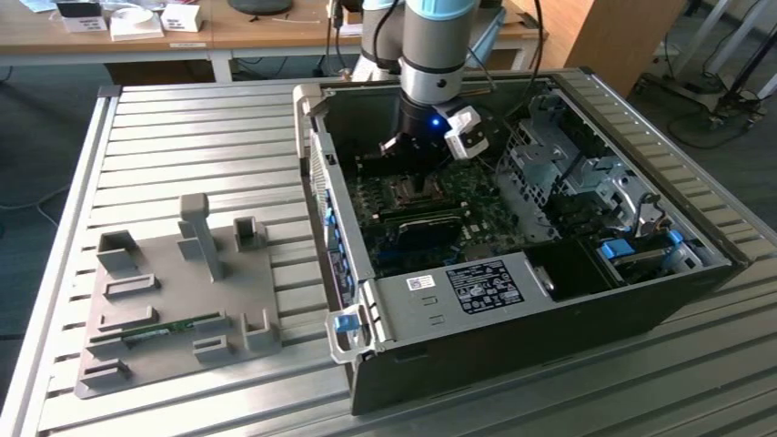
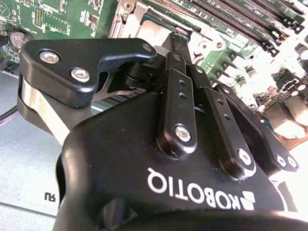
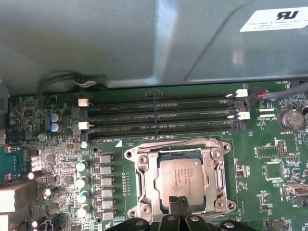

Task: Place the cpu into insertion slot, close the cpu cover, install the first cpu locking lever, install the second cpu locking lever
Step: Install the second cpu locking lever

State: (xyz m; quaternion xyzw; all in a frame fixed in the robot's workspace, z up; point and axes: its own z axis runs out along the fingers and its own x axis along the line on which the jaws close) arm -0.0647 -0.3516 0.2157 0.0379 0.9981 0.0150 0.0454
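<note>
Gripper [image 3: 182, 199] fingertips are pressed together, empty, at the lower edge of the cpu [image 3: 182, 178], low centre in the first wrist view. That chip lies seated in the insertion slot [image 3: 163, 159], framed by the cpu cover [image 3: 143, 179]. Four long memory slots [image 3: 159, 118] run just above; green board [image 3: 274, 159] flanks both sides.

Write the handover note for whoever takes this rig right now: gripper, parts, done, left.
Gripper: fingers together, tips at the near edge of the cpu, inside the open computer case; nothing visibly held.
Cpu: lying flat in the insertion slot, beside the memory slots.
Cpu cover: its metal frame lies around the chip; whether it is fully down cannot be told.
Done: cpu placed.
Left: confirm the cover is closed, then both locking levers; their state is not clear.
</note>
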